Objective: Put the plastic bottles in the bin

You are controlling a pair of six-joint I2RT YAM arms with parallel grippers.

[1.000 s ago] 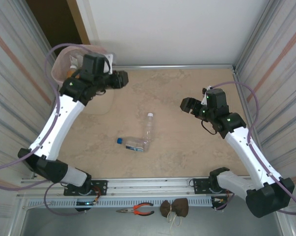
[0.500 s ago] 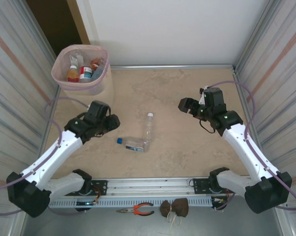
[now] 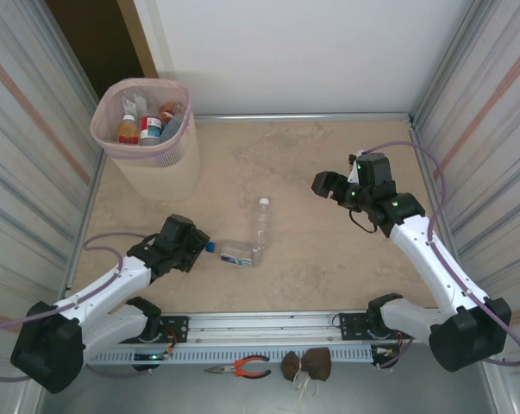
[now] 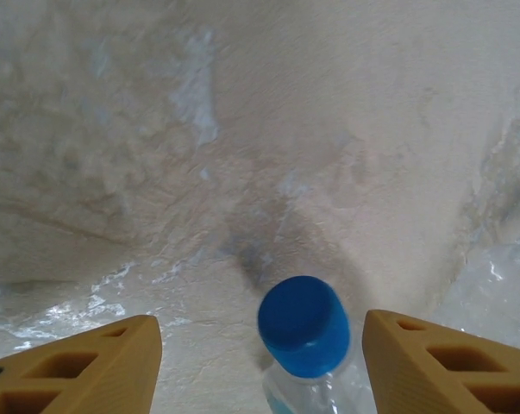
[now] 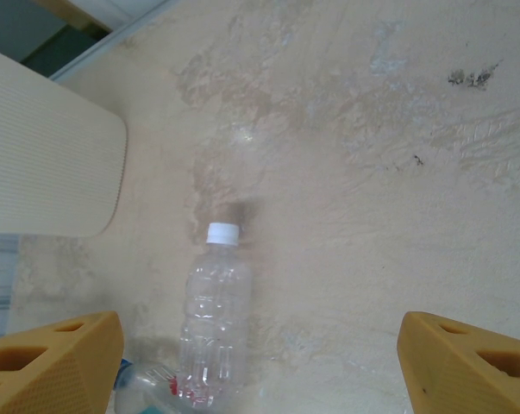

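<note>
item: blue-capped bottle (image 3: 234,253) lying on desk (image 3: 328,267), base touching white-capped bottle (image 3: 260,226) | left end effector (image 3: 199,247): jaws apart, straddling the blue cap, nothing gripped | right end effector (image 3: 322,184): apart, empty, hovering | bin (image 3: 169,168): far-left corner, well apart | advice: slide on to the bottle's body before closing; the cap alone may slip.

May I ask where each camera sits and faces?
Top external: above, behind the bases, looking down at the beige table; left arm, right arm show.
Left wrist: on that wrist, facing down at a blue-capped clear plastic bottle between its orange fingers.
Right wrist: likewise, facing a white-capped clear plastic bottle; orange fingers show.
Shared, top and right: that bottle.
</note>
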